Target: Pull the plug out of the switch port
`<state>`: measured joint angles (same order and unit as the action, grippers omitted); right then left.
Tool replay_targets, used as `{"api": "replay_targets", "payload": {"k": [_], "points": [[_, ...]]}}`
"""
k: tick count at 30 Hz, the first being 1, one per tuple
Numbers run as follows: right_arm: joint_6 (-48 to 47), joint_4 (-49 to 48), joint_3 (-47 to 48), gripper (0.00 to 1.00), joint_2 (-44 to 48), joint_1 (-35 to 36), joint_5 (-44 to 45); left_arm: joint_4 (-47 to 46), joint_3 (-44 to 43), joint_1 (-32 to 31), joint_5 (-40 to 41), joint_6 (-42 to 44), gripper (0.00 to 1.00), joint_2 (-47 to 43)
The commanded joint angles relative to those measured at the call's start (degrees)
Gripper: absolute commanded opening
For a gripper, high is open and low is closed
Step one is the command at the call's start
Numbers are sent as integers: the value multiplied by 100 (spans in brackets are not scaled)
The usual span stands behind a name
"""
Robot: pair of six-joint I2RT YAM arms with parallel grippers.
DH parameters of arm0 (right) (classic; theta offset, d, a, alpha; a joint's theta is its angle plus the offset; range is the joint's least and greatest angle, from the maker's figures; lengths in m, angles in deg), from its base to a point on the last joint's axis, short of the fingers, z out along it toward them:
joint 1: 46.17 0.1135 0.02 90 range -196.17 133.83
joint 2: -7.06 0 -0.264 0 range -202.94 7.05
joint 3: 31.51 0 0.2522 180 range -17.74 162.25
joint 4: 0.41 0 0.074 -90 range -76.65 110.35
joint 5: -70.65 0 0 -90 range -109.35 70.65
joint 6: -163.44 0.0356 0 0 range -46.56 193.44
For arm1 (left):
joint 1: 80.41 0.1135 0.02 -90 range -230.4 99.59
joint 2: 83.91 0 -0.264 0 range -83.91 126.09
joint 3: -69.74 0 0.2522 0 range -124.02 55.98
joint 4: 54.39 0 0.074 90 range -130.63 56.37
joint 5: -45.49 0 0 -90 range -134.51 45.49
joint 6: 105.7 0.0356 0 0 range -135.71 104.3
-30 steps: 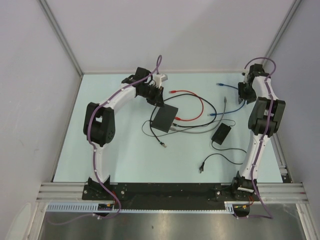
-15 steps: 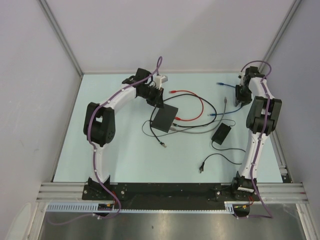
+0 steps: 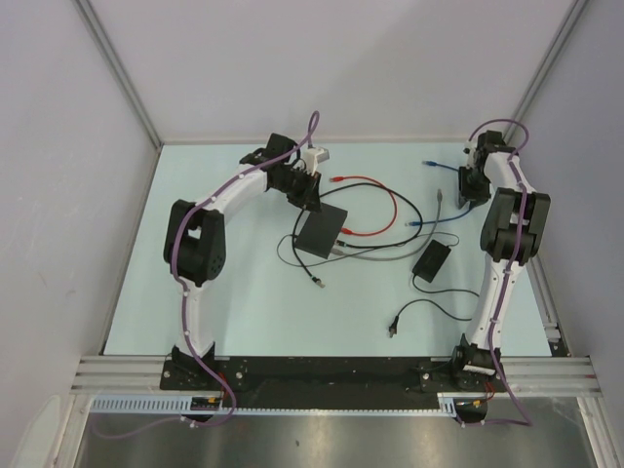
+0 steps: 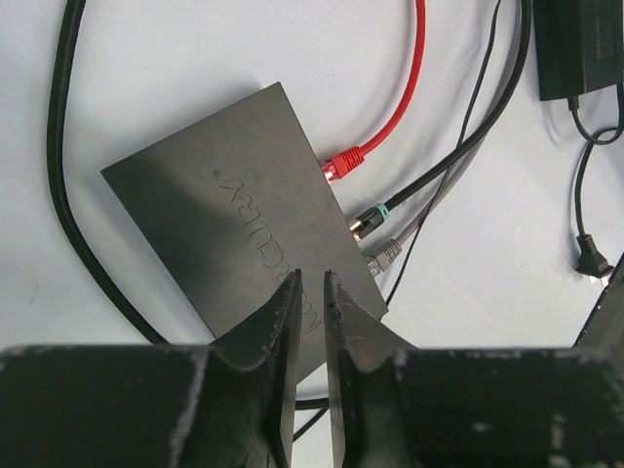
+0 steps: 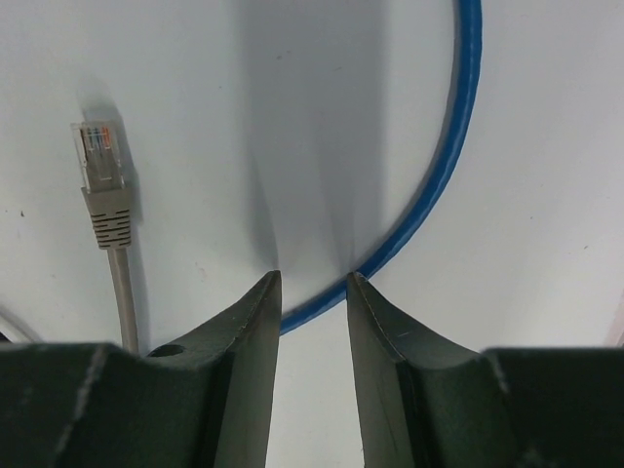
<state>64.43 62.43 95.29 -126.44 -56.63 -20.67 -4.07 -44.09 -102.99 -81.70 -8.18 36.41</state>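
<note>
L gripper [image 4: 312,283] is held over the far corner of the switch [image 4: 234,224]. Fingers are almost closed to a thin slit, w/ nothing gripped. It is prob. placed there so the box can be pinned against the pull. The switch is laid flat mid-table. Seated along its right edge are a red plug [image 4: 343,164], black plug [image 4: 369,220] and grey plug [image 4: 385,255]. R gripper [image 5: 312,278] is positioned well apart, at far right. Its fingers are parted above a blue cable [image 5: 444,166], which is not clamped.
</note>
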Motion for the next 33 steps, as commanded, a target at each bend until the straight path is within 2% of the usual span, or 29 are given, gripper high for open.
{"api": "replay_targets", "payload": {"k": [1, 7, 14, 19, 27, 33], "points": [[40, 58, -141, 37, 420, 114, 123, -61, 5, -35, 1, 91, 20, -350], [224, -39, -220, 41, 561, 53, 475, -52, 58, -35, 45, 108, 21, -394], [339, 5, -246, 51, 430, -53, 589, -52, 23, -61, 63, 117, 21, -359], [260, 5, -230, 52, 166, -70, 510, -35, 58, -70, 115, 143, 21, -377], [-126, 14, 666, 44, -598, -140, 563, 27, 67, -97, 212, 196, 21, -394], [-460, 14, 905, 29, -740, -264, 545, 62, 58, -97, 274, 249, 21, -394]]}}
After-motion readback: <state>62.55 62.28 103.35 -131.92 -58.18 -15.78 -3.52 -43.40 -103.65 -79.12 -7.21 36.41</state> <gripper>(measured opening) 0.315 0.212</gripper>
